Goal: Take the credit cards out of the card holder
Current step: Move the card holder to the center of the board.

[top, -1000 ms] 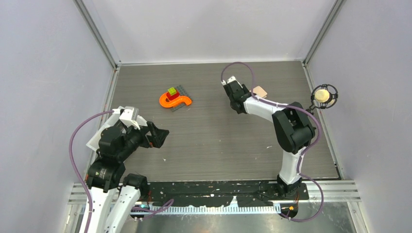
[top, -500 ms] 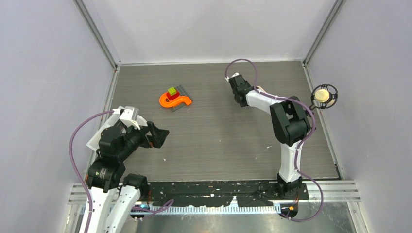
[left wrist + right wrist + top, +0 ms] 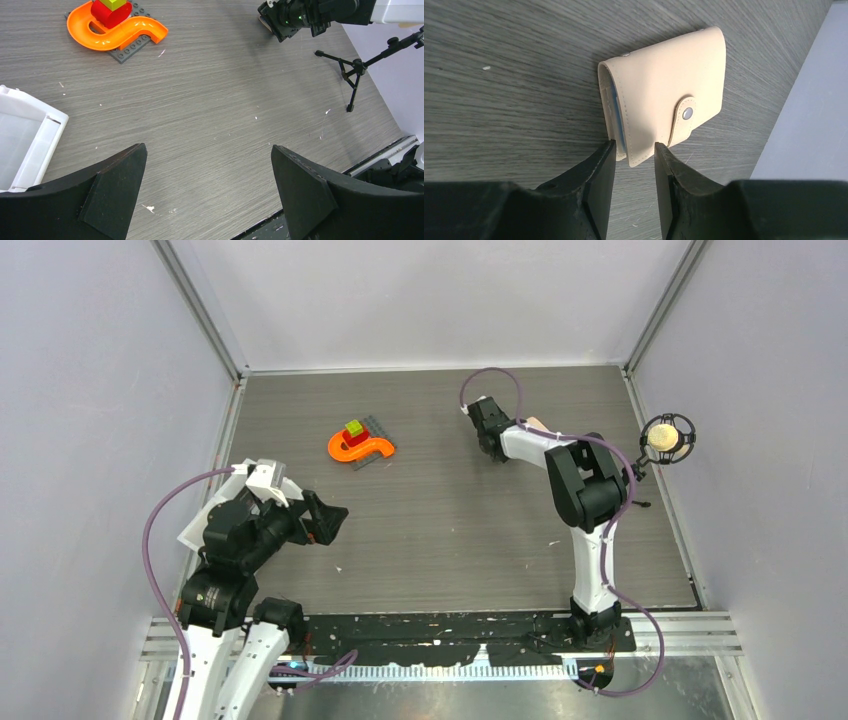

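Note:
The card holder (image 3: 664, 85), a flat beige wallet with its snap tab fastened, lies on the table near the right wall. Only a sliver of it (image 3: 537, 423) shows past the right forearm in the top view. A pale blue inner edge shows at its side. The credit cards are hidden. My right gripper (image 3: 634, 147) is partly open, and its two fingertips straddle the near corner of the card holder. My left gripper (image 3: 207, 147) hangs wide open over bare table at the near left (image 3: 325, 520), holding nothing.
An orange S-shaped toy (image 3: 360, 448) with red and green blocks sits on a grey plate at the back left. A white tray (image 3: 25, 135) lies beside the left arm. A small tripod (image 3: 667, 437) stands at the right edge. The right wall (image 3: 804, 100) is close to the wallet.
The right wrist has turned and moved over the card holder, hiding most of it in the top view. Its jaws have narrowed a little. The left arm has not moved.

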